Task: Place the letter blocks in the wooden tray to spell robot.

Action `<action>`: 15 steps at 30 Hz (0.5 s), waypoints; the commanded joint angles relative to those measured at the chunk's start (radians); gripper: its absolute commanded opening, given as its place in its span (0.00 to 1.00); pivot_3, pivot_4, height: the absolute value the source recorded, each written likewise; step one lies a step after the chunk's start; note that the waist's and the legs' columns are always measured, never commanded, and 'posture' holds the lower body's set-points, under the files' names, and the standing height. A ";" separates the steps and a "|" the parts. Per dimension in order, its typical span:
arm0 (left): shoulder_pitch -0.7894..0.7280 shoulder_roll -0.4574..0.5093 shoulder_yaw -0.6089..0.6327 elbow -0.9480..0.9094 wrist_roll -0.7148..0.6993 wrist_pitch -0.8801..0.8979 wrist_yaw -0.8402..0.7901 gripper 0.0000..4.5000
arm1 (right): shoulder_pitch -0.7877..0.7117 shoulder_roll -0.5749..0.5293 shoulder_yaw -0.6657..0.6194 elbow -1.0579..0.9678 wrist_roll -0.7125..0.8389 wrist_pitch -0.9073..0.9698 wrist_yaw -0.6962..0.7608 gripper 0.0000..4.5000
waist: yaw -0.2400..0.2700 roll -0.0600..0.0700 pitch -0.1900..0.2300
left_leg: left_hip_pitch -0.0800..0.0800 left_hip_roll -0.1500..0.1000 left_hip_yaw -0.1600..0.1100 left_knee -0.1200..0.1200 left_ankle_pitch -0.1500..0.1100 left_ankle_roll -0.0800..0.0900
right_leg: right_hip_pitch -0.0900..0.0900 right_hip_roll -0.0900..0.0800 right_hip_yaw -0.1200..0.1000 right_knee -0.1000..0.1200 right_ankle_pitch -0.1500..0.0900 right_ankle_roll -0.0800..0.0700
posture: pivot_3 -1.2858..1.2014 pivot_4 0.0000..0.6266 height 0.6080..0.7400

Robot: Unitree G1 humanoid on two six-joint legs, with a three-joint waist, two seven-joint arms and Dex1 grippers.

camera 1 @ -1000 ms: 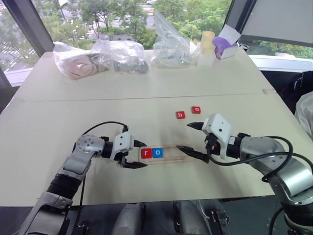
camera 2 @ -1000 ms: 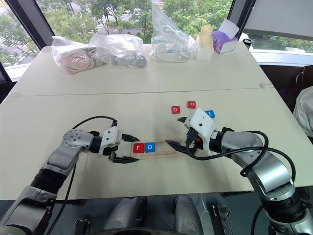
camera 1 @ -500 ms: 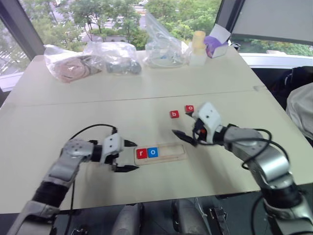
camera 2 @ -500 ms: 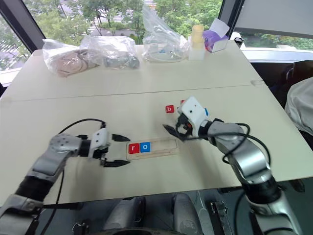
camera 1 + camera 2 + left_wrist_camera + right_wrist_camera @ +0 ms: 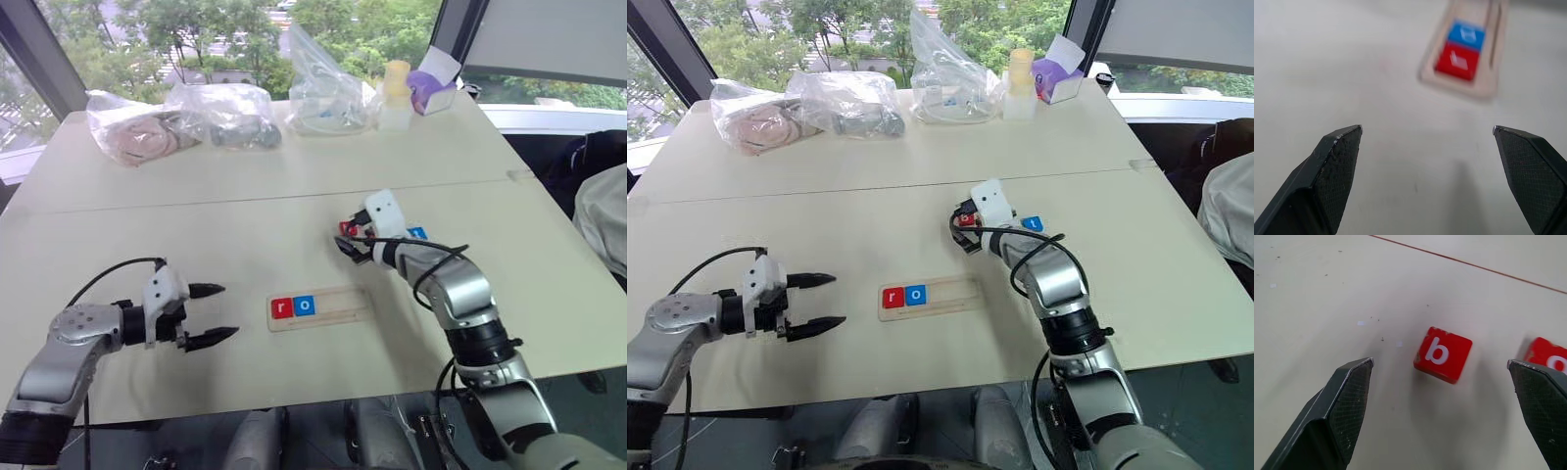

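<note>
Bags (image 5: pixel 186 117) at far edge; bottle (image 5: pixel 396 95) beside.

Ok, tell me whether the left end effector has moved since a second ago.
Yes. The left end effector has pulled away leftward from the wooden tray, leaving bare table between them.

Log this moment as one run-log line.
tray: r, o placed | left gripper: open, empty | right gripper: open, over b block | o block beside

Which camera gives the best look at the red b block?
The right wrist view: the red b block lies large between the open right hand's fingers, its letter plain. In both eye views it is a small red spot, mostly hidden behind that hand.
</note>
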 commanded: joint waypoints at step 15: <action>-0.009 -0.009 0.032 -0.099 -0.047 0.069 0.069 1.00 | -0.105 0.184 -0.043 0.231 -0.066 -0.033 -0.124 0.58 | -0.008 0.000 0.000 | 0.003 0.000 0.000 -0.003 0.001 -0.001 | 0.001 0.001 0.001 0.001 0.000 0.000 | 0.52 0.24 1.00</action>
